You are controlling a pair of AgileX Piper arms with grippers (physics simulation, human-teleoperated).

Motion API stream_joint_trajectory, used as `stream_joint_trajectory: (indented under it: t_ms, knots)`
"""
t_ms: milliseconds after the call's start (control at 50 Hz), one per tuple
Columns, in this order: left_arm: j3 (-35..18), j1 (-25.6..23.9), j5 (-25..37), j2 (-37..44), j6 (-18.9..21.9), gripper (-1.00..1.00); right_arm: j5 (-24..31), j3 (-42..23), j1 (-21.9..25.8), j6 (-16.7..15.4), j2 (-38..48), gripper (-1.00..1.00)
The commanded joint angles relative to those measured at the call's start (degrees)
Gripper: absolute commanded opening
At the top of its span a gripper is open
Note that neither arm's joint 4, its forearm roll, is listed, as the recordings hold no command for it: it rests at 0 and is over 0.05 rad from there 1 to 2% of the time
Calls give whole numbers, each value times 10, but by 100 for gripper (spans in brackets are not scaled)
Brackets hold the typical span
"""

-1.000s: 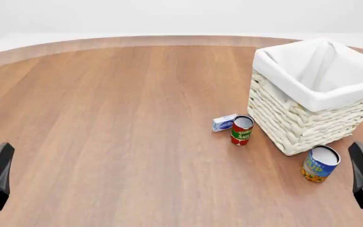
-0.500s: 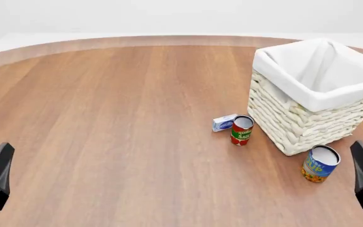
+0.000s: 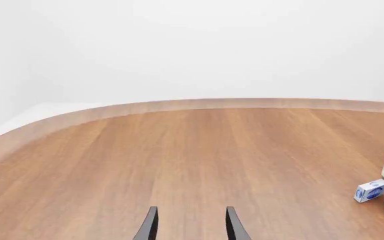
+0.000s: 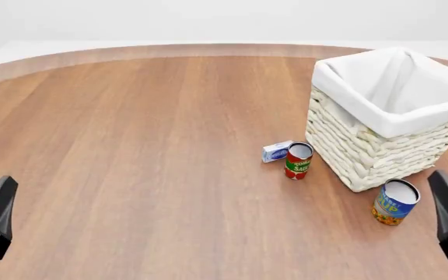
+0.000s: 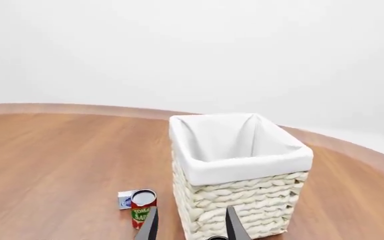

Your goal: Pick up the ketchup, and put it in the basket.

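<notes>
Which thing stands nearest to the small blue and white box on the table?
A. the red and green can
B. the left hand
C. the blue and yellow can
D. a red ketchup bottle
A: in the front view the red and green can stands right beside the small blue and white box, while the blue and yellow can stands further off.

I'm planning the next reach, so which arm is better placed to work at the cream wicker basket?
Right. The right arm's fingers point at the cream woven wicker basket close ahead; the left arm's fingers face bare wooden table. No ketchup bottle shows.
</notes>
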Motion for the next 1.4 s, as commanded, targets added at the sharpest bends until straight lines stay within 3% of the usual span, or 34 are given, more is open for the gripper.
stream_joint_trajectory:
  t_ms: [20,460,900,1160,1400]
  knots:
    - [0,0,0,0,0,100,-1,-9,41,-14,-1,100]
    - [0,0,0,0,0,100,3,-22,124,-31,0,100]
    - [0,0,0,0,0,100,-13,-51,191,-24,40,100]
    - [0,0,0,0,0,100,-61,-51,238,-26,98,100]
    - [0,0,0,0,0,100,-187,-59,293,-37,260,100]
